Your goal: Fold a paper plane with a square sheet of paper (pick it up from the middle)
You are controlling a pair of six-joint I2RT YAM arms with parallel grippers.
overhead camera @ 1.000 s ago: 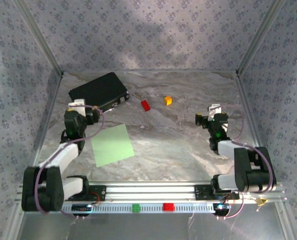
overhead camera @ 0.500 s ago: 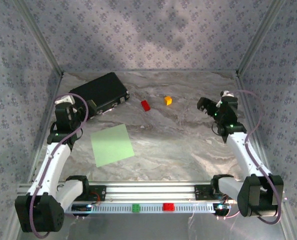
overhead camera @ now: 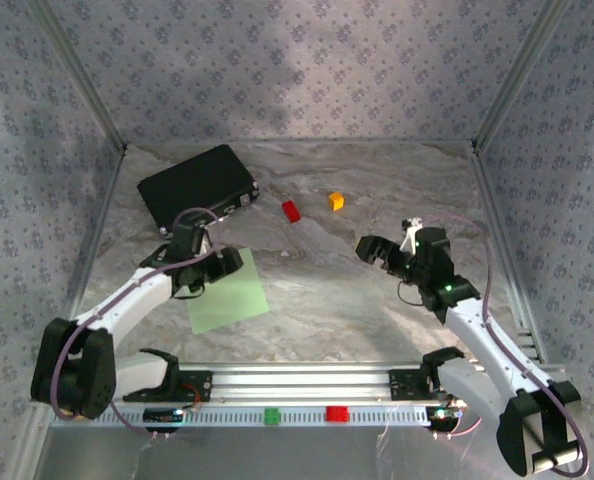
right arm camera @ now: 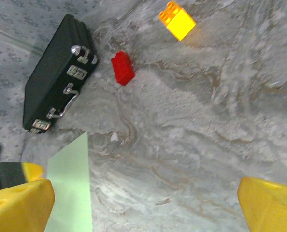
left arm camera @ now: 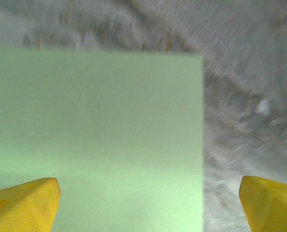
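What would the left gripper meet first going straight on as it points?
Probably the square sheet of paper, lying flat under the open left gripper; its height above the sheet is unclear.

The left arm reaches forward and inward from its base, forearm slanting low, wrist tipped downward; the left end effector [overhead camera: 224,264] has its yellow fingertips [left arm camera: 22,205] spread wide (gripping nothing); the right arm stretches forward and leftward, elbow bent; the right end effector [overhead camera: 369,250] is likewise parted, fingertips [right arm camera: 18,205] well apart, empty.
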